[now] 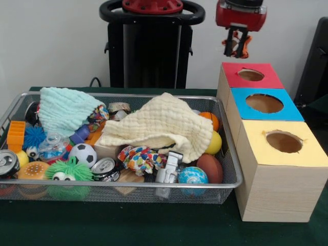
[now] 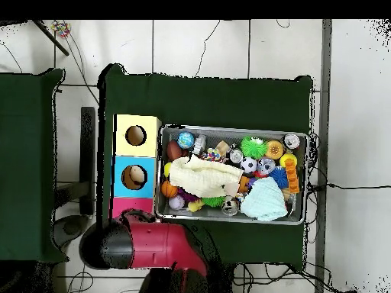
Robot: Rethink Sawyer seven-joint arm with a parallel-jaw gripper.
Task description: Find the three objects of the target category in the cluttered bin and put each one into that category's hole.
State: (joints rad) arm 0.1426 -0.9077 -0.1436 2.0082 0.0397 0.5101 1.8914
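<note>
My gripper (image 1: 237, 47) hangs high at the right, above and to the left of the round hole (image 1: 250, 75) of the red box (image 1: 269, 78). It looks shut on a small orange object (image 1: 244, 49) that shows between and beside the dark fingers. The wire mesh bin (image 1: 123, 184) is packed with clutter: a soccer ball (image 1: 82, 154), a globe ball (image 1: 192, 177), a brown football (image 1: 210, 168), a yellow ball (image 1: 215, 143), drink cans (image 1: 105, 168) and a green fuzzy toy (image 1: 66, 173). In the overhead view the red arm (image 2: 160, 246) covers the gripper and most of the red box (image 2: 122, 207).
A cream cloth (image 1: 164, 125) and a mint cloth (image 1: 64, 107) lie over much of the bin's contents. The blue box (image 1: 292, 110) and the yellow box (image 1: 307, 154) stand in a row with the red one, right of the bin, each with a top hole.
</note>
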